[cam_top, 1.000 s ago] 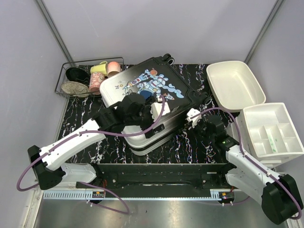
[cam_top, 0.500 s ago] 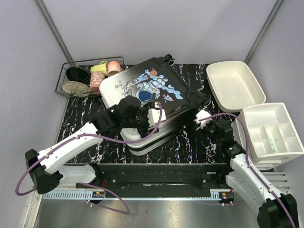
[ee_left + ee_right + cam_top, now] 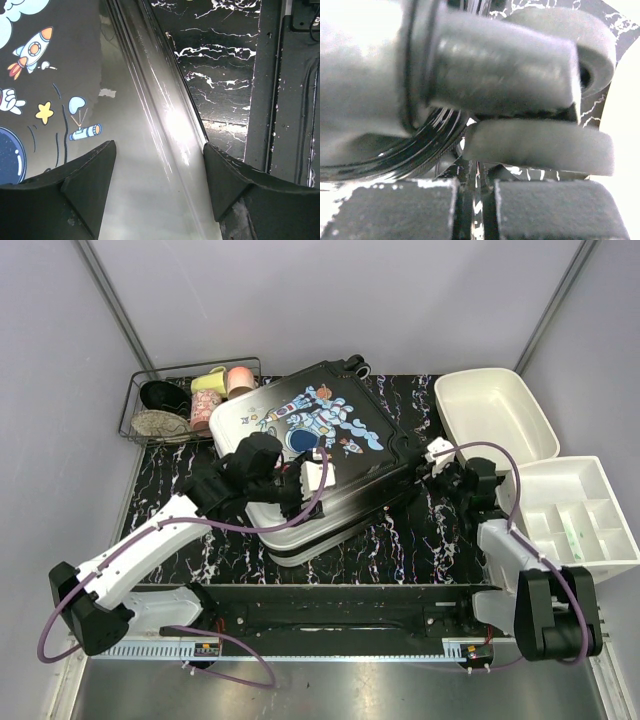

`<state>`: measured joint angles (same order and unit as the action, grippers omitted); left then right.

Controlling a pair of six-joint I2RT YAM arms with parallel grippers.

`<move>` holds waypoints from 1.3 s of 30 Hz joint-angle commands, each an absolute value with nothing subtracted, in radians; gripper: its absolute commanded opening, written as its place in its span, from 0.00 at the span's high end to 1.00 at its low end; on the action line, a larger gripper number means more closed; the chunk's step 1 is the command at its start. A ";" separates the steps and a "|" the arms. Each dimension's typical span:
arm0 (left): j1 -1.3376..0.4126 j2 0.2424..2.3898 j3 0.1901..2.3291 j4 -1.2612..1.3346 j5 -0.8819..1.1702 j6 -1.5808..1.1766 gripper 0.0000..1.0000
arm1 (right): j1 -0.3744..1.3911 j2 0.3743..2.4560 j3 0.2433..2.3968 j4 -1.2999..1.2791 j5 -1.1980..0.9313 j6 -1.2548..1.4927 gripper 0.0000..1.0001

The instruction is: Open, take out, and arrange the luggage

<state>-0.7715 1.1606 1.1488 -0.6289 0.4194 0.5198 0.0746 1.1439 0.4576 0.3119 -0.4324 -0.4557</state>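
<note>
The luggage (image 3: 330,420) lies flat and closed on the black marbled table (image 3: 400,540), astronaut print up, with black wheels (image 3: 355,364) at its far end. My left gripper (image 3: 300,472) grips its near edge. In the left wrist view the fingers (image 3: 95,170) straddle the glossy white shell (image 3: 150,150) and its side seam. My right gripper (image 3: 437,462) sits at the suitcase's right corner. In the right wrist view its pads (image 3: 395,210) stand almost together, with nothing between them, right against a grey wheel (image 3: 540,142).
A black wire basket (image 3: 185,405) with cups and dishes stands at the back left. A white bin (image 3: 495,420) and a divided white bin (image 3: 575,520) stand at the right. A black rail (image 3: 330,605) runs along the near edge.
My left gripper closed partway onto the suitcase's near edge. My right arm swung away from me and to the right, to the suitcase's right corner. The suitcase stays closed.
</note>
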 commanded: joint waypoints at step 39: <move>0.168 1.378 1.447 -0.782 0.851 0.077 0.06 | 0.017 1.271 0.607 0.585 -0.836 -0.141 0.44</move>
<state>0.0708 1.4528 1.5013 -0.8539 0.7551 0.2176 -0.0231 1.4425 0.4873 0.7448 -0.7166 -0.1631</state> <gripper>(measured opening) 0.940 0.472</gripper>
